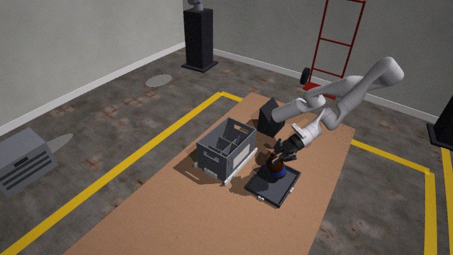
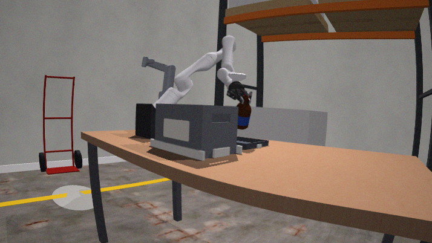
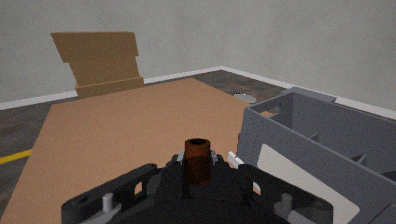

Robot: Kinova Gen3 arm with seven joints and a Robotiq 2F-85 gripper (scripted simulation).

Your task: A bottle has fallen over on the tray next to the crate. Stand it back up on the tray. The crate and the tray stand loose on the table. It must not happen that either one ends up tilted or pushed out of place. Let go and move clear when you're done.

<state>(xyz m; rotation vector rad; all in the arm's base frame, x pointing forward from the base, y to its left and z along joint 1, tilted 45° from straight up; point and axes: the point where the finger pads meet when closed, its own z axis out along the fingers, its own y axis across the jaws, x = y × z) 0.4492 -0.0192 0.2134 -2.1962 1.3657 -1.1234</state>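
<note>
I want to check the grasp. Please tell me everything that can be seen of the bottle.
The bottle is brown and looks like glass, with a blue band low on its body and a narrow open neck. It hangs upright, lifted above the dark tray beside the crate. The gripper is shut on its neck; nothing else touches it.

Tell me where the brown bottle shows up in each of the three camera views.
Top: the bottle is right of centre, over the tray's far end, neck in the gripper.
Exterior: centre, hanging upright just right of the crate.
Wrist: bottom centre, only its neck between the fingers.
Shared landmark: the grey crate.
</note>
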